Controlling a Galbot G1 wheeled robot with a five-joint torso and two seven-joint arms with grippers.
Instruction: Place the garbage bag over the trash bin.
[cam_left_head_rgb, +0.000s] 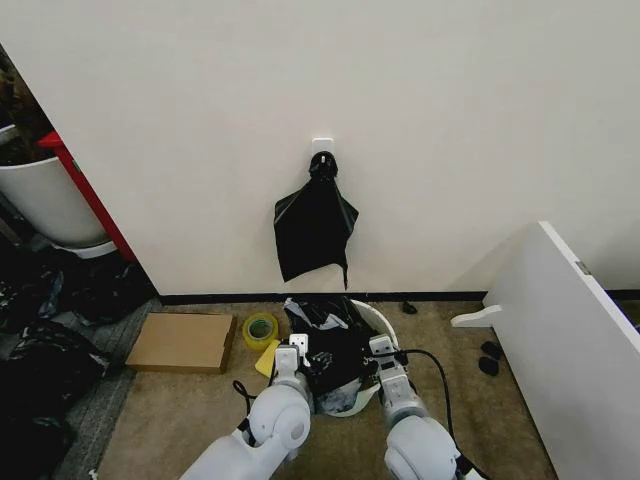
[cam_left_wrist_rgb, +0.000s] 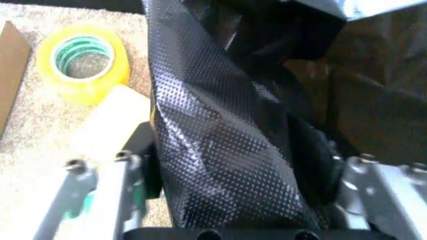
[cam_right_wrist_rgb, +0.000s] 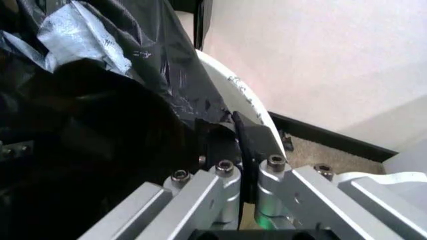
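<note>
Garbage bag (cam_left_head_rgb: 330, 352) plastic is seen bunched in and over the mouth of the trash bin (cam_left_head_rgb: 384, 322), a white bucket standing on tan carpet (cam_left_head_rgb: 190, 420) at the foot of a cream wall (cam_left_head_rgb: 400, 120). Both grippers are placed at the bin's near side: the left gripper (cam_left_head_rgb: 291, 356) at about 8 o'clock of the opening, the right gripper (cam_left_head_rgb: 384, 352) at about 4 o'clock, with the crumpled film stretched between them. In the left wrist view a broad band of bag runs straight out between widely spread fingers (cam_left_wrist_rgb: 100, 200); it is not yet pinched. In the right wrist view the fingers (cam_right_wrist_rgb: 260, 145) are closed on the bag's edge just beside the white rim. The right rim, at 1 to 3 o'clock, appears uncovered, so it is judged that the film must be drawn outward and down. Yellow tape (cam_left_head_rgb: 260, 329) and a cardboard box (cam_left_head_rgb: 182, 341) lie at 9 o'clock; another black bag hangs from a wall hook.
</note>
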